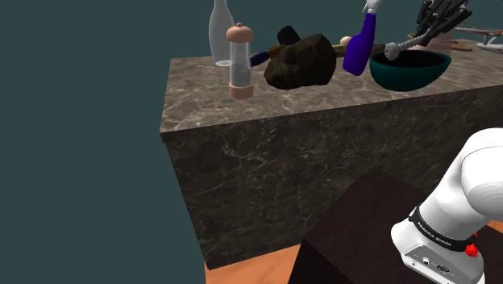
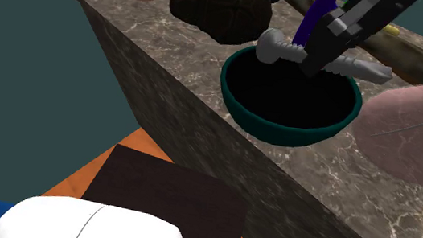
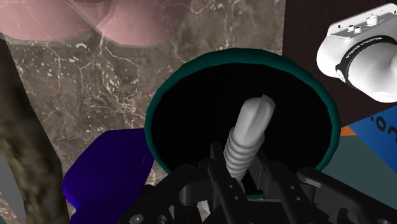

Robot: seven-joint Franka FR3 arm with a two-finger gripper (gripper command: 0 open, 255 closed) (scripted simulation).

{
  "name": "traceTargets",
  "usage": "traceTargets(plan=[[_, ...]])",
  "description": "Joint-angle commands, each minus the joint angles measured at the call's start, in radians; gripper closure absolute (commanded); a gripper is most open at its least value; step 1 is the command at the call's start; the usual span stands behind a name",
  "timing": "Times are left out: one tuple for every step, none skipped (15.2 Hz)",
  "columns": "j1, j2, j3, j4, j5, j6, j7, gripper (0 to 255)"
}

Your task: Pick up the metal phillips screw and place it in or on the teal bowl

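Holds the grey phillips screw point(image 2: 357, 68) clenched in the black gripper point(image 2: 315, 59), clasped at mid-shank. Keeps it crosswise just above the teal bowl point(image 2: 281, 134), clear of the rim, head toward 9 o'clock and tip toward 3 o'clock in the second exterior view. Seen from the wrist, points the threaded shank out over the bowl's dark inside.

Rests the bowl on a marbled stone counter point(image 1: 282, 137). In the shoulder view, places the bowl at 3 o'clock of a dark lump point(image 1: 300, 62), with a purple bottle point(image 1: 360, 48) between them, tilted toward 1 o'clock. Farther toward 9 o'clock, shows a pepper grinder point(image 1: 239, 60), and at its 11 o'clock a clear bottle point(image 1: 222, 36). In the second exterior view, sets a pale pink rounded thing point(image 2: 411, 127) just beside the bowl at 3 o'clock.
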Motion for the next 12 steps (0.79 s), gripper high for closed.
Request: traceTargets(plan=[[-0.006,-0.013,-0.005,-0.035,-0.007,0.022,-0.002,255],[-0.009,-0.019,-0.007,-0.052,-0.01,0.033,-0.002,255],[-0.011,-0.025,-0.009,-0.069,-0.014,0.044,-0.002,255],[-0.014,-0.031,-0.011,-0.085,-0.017,0.055,-0.003,255],[-0.017,-0.036,-0.014,-0.102,-0.02,0.066,-0.003,255],[-0.019,-0.041,-0.016,-0.115,-0.023,0.075,-0.003,255],[-0.019,-0.041,-0.016,-0.115,-0.023,0.075,-0.003,255],[-0.019,-0.041,-0.016,-0.115,-0.023,0.075,-0.003,255],[-0.019,-0.041,-0.016,-0.115,-0.023,0.075,-0.004,255],[-0.02,-0.041,-0.016,-0.115,-0.023,0.075,-0.004,255],[-0.02,-0.041,-0.016,-0.115,-0.023,0.075,-0.004,255],[-0.02,-0.041,-0.016,-0.115,-0.023,0.075,-0.004,255]])
